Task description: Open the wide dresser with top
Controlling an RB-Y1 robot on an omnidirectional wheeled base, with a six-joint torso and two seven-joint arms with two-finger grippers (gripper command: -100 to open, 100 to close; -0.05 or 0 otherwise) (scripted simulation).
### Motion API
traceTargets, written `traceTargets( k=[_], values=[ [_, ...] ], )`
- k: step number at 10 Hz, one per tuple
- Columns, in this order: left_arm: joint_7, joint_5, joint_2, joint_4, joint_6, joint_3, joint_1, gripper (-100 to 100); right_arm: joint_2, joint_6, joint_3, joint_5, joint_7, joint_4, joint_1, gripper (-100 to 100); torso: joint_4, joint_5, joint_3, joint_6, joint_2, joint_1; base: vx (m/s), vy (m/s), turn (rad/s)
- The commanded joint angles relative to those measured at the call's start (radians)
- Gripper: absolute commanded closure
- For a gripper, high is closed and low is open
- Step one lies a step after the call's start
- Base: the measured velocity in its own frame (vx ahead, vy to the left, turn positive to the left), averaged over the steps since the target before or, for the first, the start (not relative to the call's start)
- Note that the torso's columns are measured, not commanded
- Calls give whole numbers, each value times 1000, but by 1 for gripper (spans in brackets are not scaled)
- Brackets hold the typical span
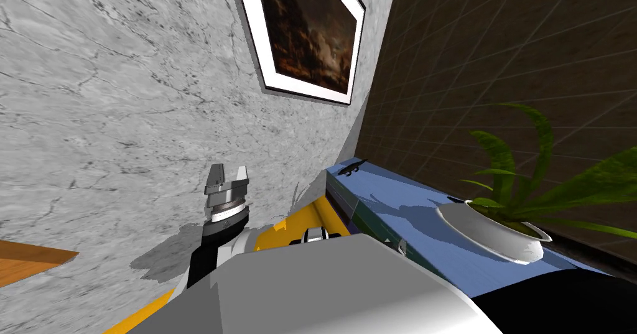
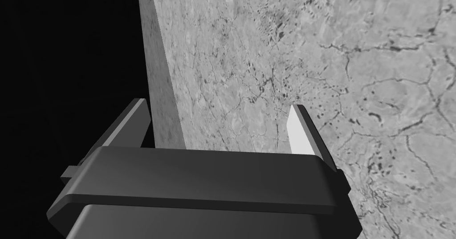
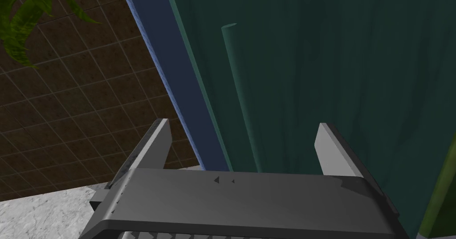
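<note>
Found the right hand (image 3: 242,148) spread wide at the front of the wide dresser (image 3: 320,71), pinching nothing. Saw both fingers (image 3: 328,149) standing clear on either side of a round teal handle (image 3: 240,98), a long bar on the dark teal front, running away from the hand roughly midway between the blades and pressed by neither. Could not tell whether the hand's dark body touched the bar's near end. Noted the blue top (image 3: 149,45) edge-on just beside the front, with a brown tiled wall (image 3: 89,111) and the green leaves of a plant (image 3: 20,22) beyond it.

Got more of the setting from the head view than from the right wrist view: the dresser set along the brown tiled wall on the right, ending near the corner with a grey marbled wall (image 1: 124,100); a white pot (image 1: 491,234) holding the plant on the blue top; a small dark object (image 1: 351,169) lying at the top's far end, well apart from the pot. Saw just a narrow strip of the teal front there, and could not tell whether ajar. Spotted the left hand (image 1: 227,184) raised before the marbled wall, well apart from the dresser, and read it in the left wrist view as spread just as wide, fingers (image 2: 303,134) gripping nothing. Noticed a framed picture (image 1: 305,32) on the marbled wall.
</note>
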Motion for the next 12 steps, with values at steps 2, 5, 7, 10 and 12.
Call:
traceTargets(
  k=[2,5,7,10,12],
  values=[
    [0,0,0,0,0,0,0,0,-14,7,-7,-63,-4,24,-13,100,1,0,2,-1,4,1,-106,33,313],
    [0,0,0,0,0,0,0,0,-41,20,-20,-159,-11,73,-38,100,0,0,0,1,0,-2,-129,47,356],
    [0,0,0,0,0,0,0,0,-55,27,-26,-218,-15,97,-51,100,-1,0,-2,0,-3,0,-119,83,362],
    [0,0,0,0,0,0,0,0,-69,34,-33,-297,-18,121,-64,100,-1,-1,-3,1,-4,-5,-77,37,176],
    [0,0,0,0,0,0,0,0,-82,41,-39,-351,-22,145,-77,100,0,0,0,0,0,0,-106,68,320]
  ],
)
